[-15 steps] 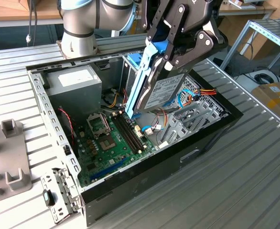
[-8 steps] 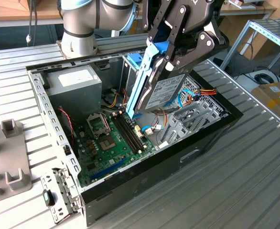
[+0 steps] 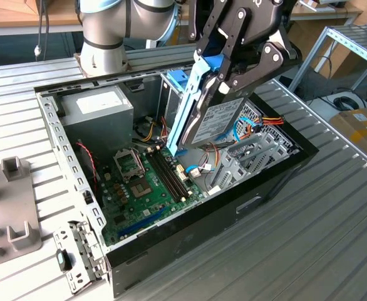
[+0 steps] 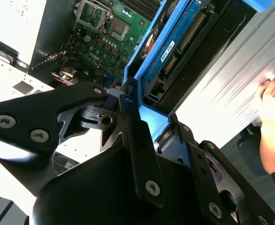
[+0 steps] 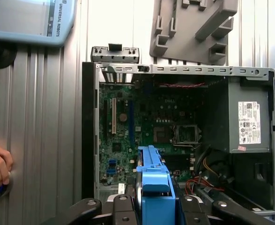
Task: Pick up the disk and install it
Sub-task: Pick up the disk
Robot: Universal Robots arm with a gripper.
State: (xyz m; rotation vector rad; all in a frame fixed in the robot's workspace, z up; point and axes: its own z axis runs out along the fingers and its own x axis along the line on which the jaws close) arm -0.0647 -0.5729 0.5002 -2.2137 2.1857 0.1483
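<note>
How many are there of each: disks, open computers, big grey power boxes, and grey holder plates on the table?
disk: 1
open computer: 1
power box: 1
grey holder plate: 1
Total: 4

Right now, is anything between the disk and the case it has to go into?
The gripper is shut on the disk, which is tilted above the open case. Loose cables, blue and red-yellow, lie under its lower end, over the grey metal bays. Nothing else visible stands between; the exact slot I cannot tell.
</note>
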